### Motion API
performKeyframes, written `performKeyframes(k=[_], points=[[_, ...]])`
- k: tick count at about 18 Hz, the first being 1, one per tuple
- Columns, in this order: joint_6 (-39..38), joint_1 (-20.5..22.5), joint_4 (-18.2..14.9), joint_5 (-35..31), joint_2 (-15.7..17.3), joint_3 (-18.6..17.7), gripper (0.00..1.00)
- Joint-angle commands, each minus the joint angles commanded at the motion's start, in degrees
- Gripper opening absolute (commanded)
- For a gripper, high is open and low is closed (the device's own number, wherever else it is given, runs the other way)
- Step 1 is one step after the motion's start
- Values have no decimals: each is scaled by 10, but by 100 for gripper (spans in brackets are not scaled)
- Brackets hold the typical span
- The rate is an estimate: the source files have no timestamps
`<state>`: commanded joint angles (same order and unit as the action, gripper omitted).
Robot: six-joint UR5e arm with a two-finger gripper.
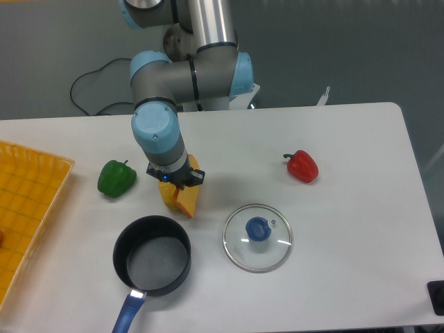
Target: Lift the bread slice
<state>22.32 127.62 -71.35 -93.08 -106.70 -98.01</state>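
Bread (pixel 185 202) tilted, clamped in my gripper (pixel 176 184), jaws closed on its top edge. Yellow pepper (pixel 166 196) touching behind. Pot (pixel 152 262) near, lid (pixel 257 237) right.

A white rectangular table (pixel 361 208) carries everything. On it lie a glossy green pepper (pixel 116 177), a red pepper (pixel 302 166), a blue-knobbed glass lid (pixel 257 237), a blue-handled black pot (pixel 151 262) and a woven yellow tray (pixel 28 208).

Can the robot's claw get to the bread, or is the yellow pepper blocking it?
Yes. The gripper is already down right over the bread slice, which pokes out just below it. The yellow pepper sits tight against the slice, but doesn't seem to block it. The fingers are closed on the slice.
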Motion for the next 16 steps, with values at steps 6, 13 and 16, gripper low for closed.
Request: performKeyframes(k=[6,13,16], points=[[65,11,-73,3,4,81,6],[189,17,-76,23,4,111,6],[279,26,-75,21,12,115,4]])
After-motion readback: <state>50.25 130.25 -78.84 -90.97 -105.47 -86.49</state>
